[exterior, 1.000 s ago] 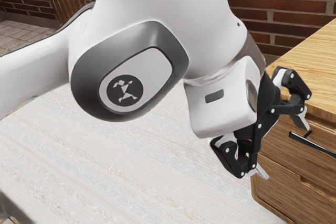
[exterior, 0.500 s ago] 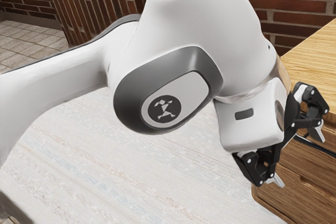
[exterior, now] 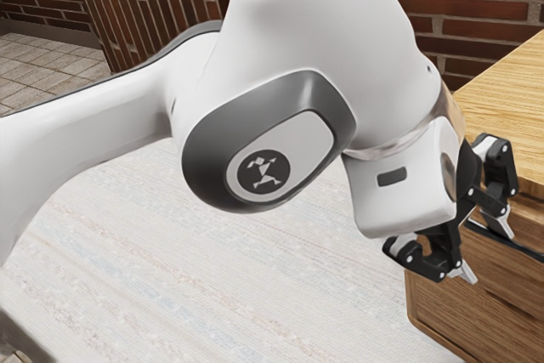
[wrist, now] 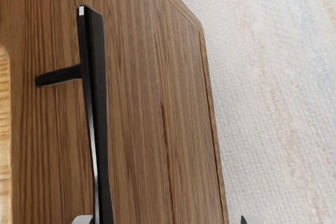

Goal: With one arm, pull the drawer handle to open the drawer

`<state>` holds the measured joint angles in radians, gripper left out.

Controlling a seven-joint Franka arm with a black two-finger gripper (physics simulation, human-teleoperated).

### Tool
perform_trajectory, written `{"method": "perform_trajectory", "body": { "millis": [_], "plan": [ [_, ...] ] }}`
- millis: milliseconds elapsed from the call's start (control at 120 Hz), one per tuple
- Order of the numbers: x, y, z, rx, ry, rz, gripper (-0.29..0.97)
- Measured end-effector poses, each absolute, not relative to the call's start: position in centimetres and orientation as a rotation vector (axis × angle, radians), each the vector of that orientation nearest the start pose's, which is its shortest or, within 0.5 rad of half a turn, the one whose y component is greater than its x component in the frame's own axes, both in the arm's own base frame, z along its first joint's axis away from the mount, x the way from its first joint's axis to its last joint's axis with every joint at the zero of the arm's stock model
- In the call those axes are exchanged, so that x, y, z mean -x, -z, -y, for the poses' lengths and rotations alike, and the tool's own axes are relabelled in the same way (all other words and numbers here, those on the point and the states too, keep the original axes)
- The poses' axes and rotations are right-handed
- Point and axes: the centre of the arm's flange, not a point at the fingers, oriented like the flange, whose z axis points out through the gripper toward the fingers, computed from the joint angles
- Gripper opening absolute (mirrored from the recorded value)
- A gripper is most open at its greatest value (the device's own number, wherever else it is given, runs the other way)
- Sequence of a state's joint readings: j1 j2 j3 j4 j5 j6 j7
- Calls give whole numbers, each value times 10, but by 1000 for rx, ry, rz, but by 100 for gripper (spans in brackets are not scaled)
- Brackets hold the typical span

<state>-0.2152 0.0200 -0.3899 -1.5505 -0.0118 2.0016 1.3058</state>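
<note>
- The drawer handle (wrist: 93,103) is a slim black bar on the cabinet's (exterior: 501,99) wooden drawer front (wrist: 157,108). Its long axis runs along the width of that front, and a short black post (wrist: 58,76) joins it to the wood.
- The tool (exterior: 486,251) is spread wide at the cabinet's near front corner, gripping nothing. One grey fingertip (wrist: 83,220) sits just beside the bar; whether they touch is unclear.
- The cabinet is cut off at the exterior view's right, and the bar's lower end runs out of the wrist view.
- I cannot tell how far the drawer sits out of the cabinet.
- The bulky white arm (exterior: 323,82) hides part of the cabinet's left end.
- A pale woven surface (exterior: 170,278) lies beside the cabinet, with a brick wall (exterior: 476,6) behind.
</note>
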Motion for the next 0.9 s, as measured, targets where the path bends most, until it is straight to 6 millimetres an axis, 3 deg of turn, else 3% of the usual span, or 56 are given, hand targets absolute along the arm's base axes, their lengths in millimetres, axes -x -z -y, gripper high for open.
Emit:
{"method": "perform_trajectory", "body": {
  "millis": [267, 575, 900],
  "plan": [
    [-488, -668, 339, 1720, 608, -2402, 24],
    [-446, -671, 345, 1700, 579, -2401, 21],
    [-424, -668, 346, 1717, 562, -2397, 21]
  ]
}}
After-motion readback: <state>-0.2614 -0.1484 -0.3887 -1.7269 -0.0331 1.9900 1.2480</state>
